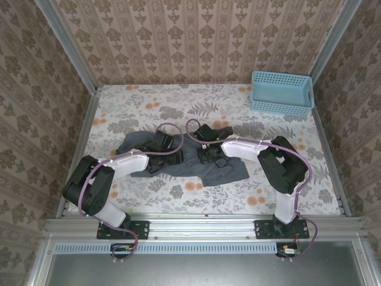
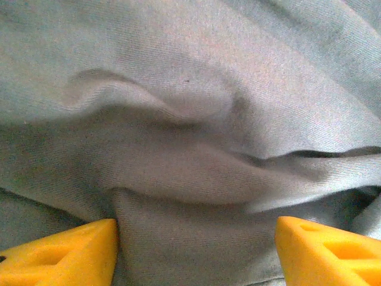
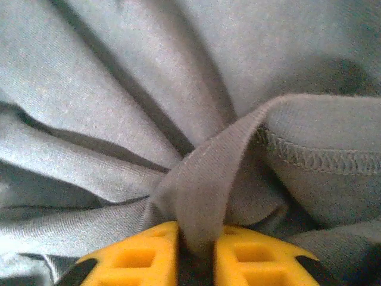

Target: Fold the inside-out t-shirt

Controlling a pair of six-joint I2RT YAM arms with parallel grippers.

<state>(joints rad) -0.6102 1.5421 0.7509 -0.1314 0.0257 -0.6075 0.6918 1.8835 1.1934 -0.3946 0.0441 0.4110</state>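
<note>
T-shirt point(image 1: 189, 169): dark grey, plain. It is seen lying crumpled and spread sideways on the near middle of the table point(image 1: 149, 104), whose surface carries a floral pattern. The cloth is bunched under and between the two arms. One lobe is seen at the left, beyond the left arm; another reaches out at the right front, below the right forearm.

Left hand point(image 2: 193, 256): it is set low over the left-centre part of the t-shirt. The jaws are held wide apart. The two yellow fingers point(image 2: 59, 256) are seen in the lower corners of the left wrist view, right at the cloth, with soft ridges of fabric lying between and beyond them. Nothing is clamped.

Right hand point(image 3: 198, 253): it is placed on the middle of the t-shirt, just to the right of the left hand in the top view. The jaws are brought nearly together, and a narrow fold of the cloth is pinched between them. Pleats in the surrounding fabric are seen running toward the pinch. A stitched hem point(image 3: 315, 158) is noted just right of the pinched fold.

Basket point(image 1: 280, 108): light blue, perforated. It is seen at the far right corner of the table, well apart from the t-shirt.
</note>
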